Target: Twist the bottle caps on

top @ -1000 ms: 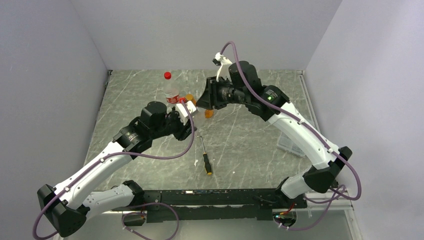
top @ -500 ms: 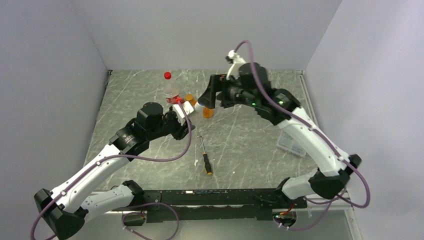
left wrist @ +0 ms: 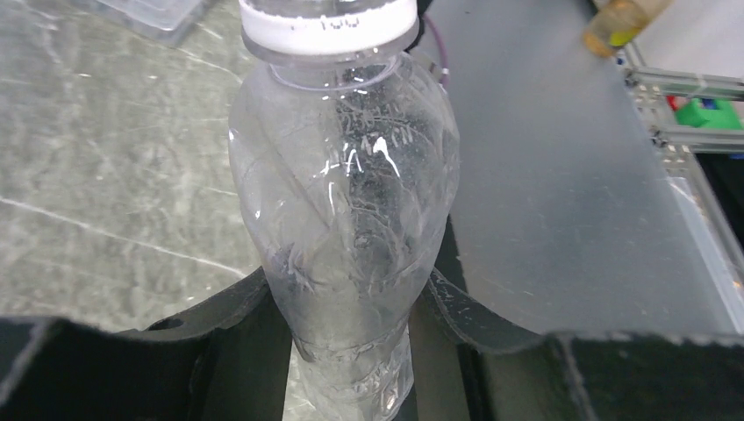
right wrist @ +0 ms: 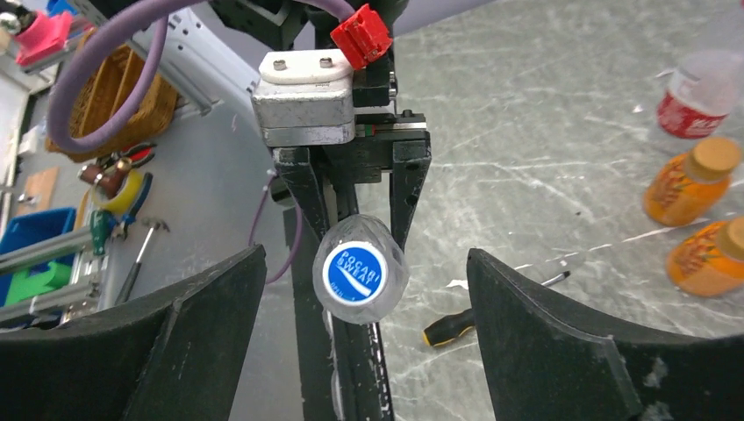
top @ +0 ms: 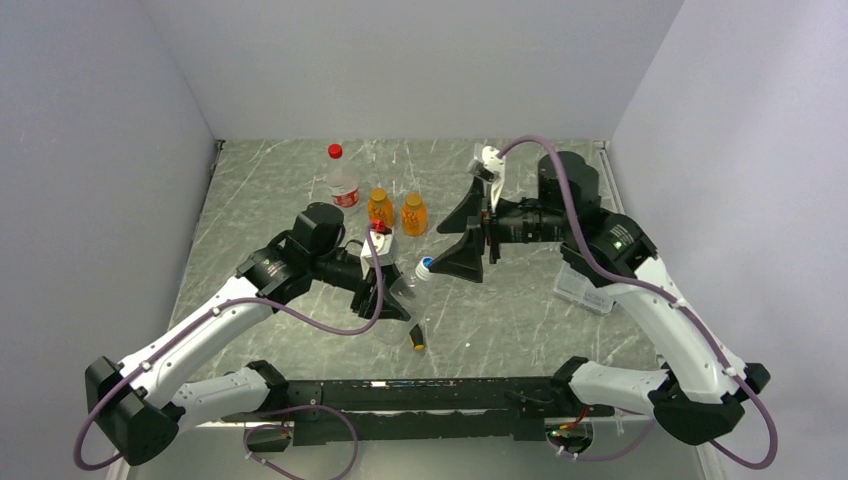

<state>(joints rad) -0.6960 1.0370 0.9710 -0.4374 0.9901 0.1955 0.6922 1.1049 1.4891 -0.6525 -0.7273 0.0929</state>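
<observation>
Small bottle: the tiny clear ribbed plastic bottle [left wrist: 346, 219] is held up off the surface and tipped over, its neck aimed at the right arm.
Blue cap: the round blue plastic cap with white lettering [right wrist: 354, 274] is seated on that bottle's neck and seen face-on from the right wrist.
Left pincer: the left pincer [left wrist: 351, 324] is clamped narrow on the clear bottle's lower body, with a black finger pressed to each side.
Right pincer: the right pincer [top: 438, 252] is spread wide, its fingers placed either side of the blue cap and kept apart from it.
Amber pair: two squat amber-orange bottles [top: 380, 207] [top: 414, 213] are stood upright side by side, orange caps on, just behind the held bottle.
Tall bottle: the taller clear bottle with red-white label [top: 342, 182] is stood upright further back, red cap on.
Screwdriver: the black-and-orange-handled screwdriver [top: 415, 337] is laid below the left pincer, mostly hidden.
Box: the clear rectangular plastic box [top: 585, 290] is partly covered by the right forearm.
Surface: the grey marbled surface [top: 520, 320] carries everything else.
</observation>
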